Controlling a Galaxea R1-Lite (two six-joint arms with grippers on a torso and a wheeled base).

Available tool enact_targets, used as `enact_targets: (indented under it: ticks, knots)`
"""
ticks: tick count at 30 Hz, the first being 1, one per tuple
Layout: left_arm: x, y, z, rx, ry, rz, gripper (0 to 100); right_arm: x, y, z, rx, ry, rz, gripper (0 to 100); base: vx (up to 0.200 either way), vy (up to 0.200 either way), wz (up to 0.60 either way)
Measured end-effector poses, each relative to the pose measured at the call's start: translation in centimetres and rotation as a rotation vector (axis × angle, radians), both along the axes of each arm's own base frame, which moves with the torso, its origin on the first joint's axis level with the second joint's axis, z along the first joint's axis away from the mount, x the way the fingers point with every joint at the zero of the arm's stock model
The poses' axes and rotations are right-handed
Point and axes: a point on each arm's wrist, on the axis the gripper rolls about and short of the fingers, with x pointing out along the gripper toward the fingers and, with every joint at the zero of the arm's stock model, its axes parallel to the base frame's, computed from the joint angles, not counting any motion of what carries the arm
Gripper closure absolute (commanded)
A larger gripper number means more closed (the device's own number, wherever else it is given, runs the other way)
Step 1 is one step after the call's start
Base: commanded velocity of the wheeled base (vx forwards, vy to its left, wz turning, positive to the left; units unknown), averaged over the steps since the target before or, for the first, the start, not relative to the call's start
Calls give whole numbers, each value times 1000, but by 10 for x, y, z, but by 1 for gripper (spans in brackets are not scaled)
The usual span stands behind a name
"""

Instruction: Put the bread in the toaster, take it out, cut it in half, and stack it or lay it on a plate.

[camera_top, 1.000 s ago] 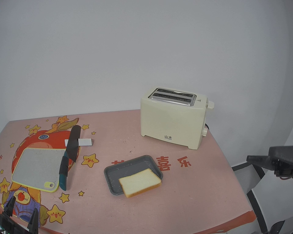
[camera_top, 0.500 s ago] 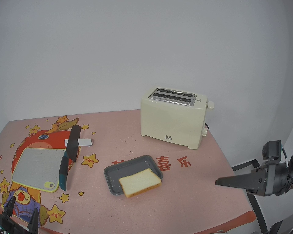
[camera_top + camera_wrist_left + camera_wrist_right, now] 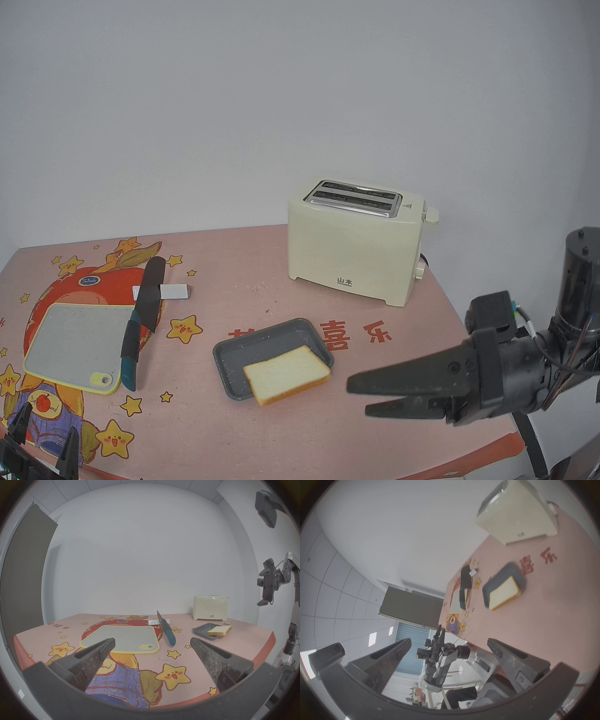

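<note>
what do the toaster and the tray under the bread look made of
Toaster: probably cream plastic shell, smooth, faintly glossy; shiny metal plate round the slots. Tray: dark grey, matte, thin raised rim; coated metal or plastic, cannot tell which.

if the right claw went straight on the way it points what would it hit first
Probably the bread, lying on the near edge of the tray: the open right claw points at it with nothing between. Its height is unclear, so it might pass over.
</note>
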Motion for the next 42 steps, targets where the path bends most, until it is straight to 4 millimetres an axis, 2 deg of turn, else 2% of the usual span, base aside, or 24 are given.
enact_targets:
  ticks: [6, 13, 24, 27, 31, 37, 42]
  knots:
    - [0, 0, 0, 0, 0, 0, 0, -5, 16, -3, 27, 56, 43, 0, 0, 0, 0]
    - [0, 0, 0, 0, 0, 0, 0, 2, 30, -8, 95, 108, 33, 0, 0, 0, 0]
    - [0, 0, 0, 0, 0, 0, 0, 14, 54, -41, 161, 74, 23, 0, 0, 0, 0]
    - [0, 0, 0, 0, 0, 0, 0, 18, 59, -56, 144, 79, -14, 0, 0, 0, 0]
    - [0, 0, 0, 0, 0, 0, 0, 22, 64, -70, 111, 119, -68, 0, 0, 0, 0]
    - [0, 0, 0, 0, 0, 0, 0, 29, 66, -73, 155, 193, -118, 0, 0, 0, 0]
    - [0, 0, 0, 0, 0, 0, 0, 34, 60, -81, 151, 230, -204, 0, 0, 0, 0]
